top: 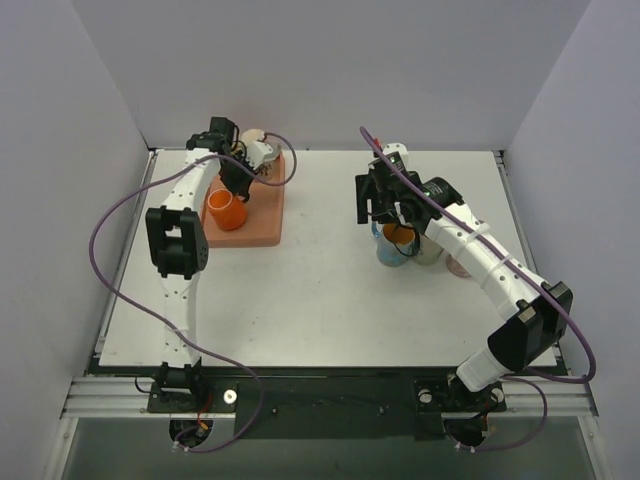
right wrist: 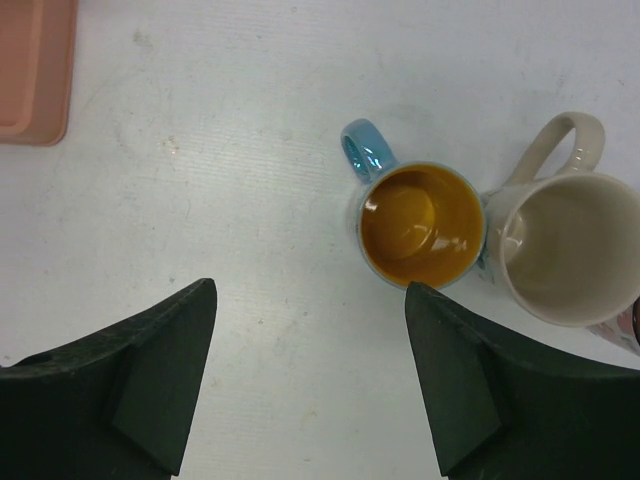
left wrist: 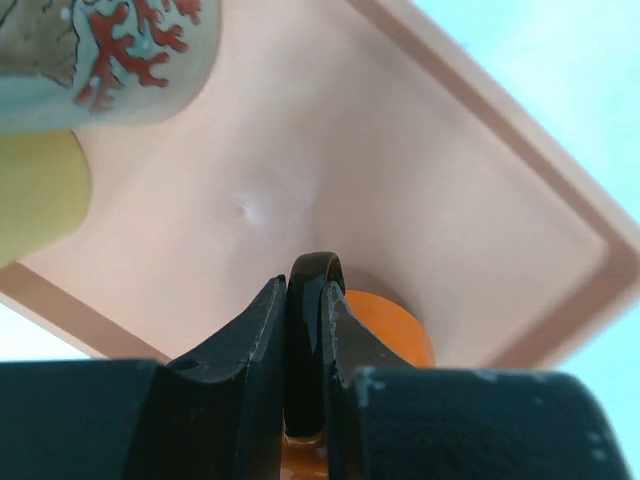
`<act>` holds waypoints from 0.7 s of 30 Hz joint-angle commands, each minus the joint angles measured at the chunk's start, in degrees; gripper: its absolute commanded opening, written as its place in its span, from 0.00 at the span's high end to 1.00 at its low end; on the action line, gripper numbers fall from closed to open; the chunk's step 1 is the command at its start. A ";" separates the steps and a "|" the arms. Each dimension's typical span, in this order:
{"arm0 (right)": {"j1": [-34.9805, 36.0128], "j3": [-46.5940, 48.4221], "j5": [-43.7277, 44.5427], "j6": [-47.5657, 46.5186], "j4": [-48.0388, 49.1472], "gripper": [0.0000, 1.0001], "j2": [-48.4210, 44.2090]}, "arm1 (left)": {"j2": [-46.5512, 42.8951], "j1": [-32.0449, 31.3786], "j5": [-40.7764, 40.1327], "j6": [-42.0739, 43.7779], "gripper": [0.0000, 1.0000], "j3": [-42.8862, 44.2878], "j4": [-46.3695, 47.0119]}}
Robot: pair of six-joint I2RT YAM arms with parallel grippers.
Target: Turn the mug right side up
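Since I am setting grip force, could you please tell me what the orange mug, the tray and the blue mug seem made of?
Orange mug: probably glazed ceramic, glossy; its dark handle shows sharp reflections.
Tray: likely matte moulded plastic; dull pink surface, rounded rim, a small moulding mark.
Blue mug: probably glazed ceramic, glossy; bright highlights on handle and amber interior.

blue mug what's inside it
Nothing: the blue mug shows only its bare glossy amber lining down to the bottom. In the top view the right arm partly covers it.
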 commanded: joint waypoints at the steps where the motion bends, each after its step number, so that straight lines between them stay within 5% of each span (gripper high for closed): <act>1: 1.48 0.94 -6.11 -3.44 2.43 0.29 -3.17 | -12.55 1.66 12.93 -7.01 1.00 -2.61 -1.99; 7: 2.01 -0.55 -10.85 -1.69 7.00 0.29 -2.46 | -20.21 4.21 20.95 -14.40 1.00 -10.87 3.37; 14: 2.28 1.02 -25.97 6.82 16.57 0.29 -2.73 | -28.03 5.00 34.64 -27.82 1.00 -9.39 6.00; 21: 4.73 -8.55 -33.18 31.61 53.38 0.27 -4.49 | -35.59 5.00 43.28 -48.32 1.00 -11.67 17.67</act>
